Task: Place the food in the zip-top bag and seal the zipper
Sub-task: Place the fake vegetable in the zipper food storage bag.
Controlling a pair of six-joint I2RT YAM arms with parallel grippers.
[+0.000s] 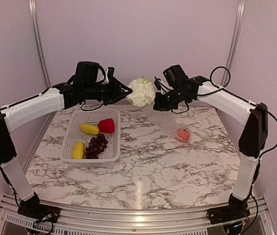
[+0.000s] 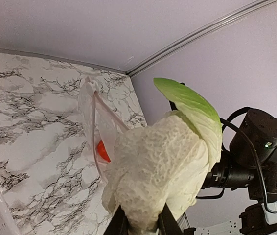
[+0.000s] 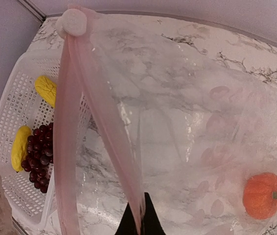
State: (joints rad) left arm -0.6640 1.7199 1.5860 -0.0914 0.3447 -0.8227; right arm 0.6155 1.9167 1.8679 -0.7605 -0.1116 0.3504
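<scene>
Pale lilac walls close in a white marble table [image 1: 168, 166] with grey veins, and two arms reach toward the top centre of the overhead view. One white slotted basket [image 1: 66, 142] sits at the left centre of that view and holds four pieces of food: two yellow pieces [image 1: 89, 129] [image 1: 78, 150], one red pepper [image 1: 106, 125] and one bunch of dark grapes [image 1: 97, 146]. The red pepper lies just beside the upper yellow piece, and the grapes lie against the lower one. A fifth piece, one pale cabbage [image 1: 142, 91] with a green leaf, is up in the air at the top centre. The left claw [image 1: 127, 93] has its two fingers pinched on the cabbage's base, as its own camera shows at the bottom edge of the frame. Just right of the cabbage, the right claw [image 1: 157, 103] is closed tight on the pink zipper [image 3: 112, 132] of one clear bag [image 1: 170, 122]. It holds the bag's mouth edge up off the table. In the right wrist view the zipper's two strips spread apart below a single white slider tab [image 3: 72, 22] in the upper left of the frame. The bag's lower end rests on the table to the right of centre, and one orange fruit [image 1: 183, 134], the sixth piece, lies inside it there. The cabbage is outside the bag, near its raised mouth.
</scene>
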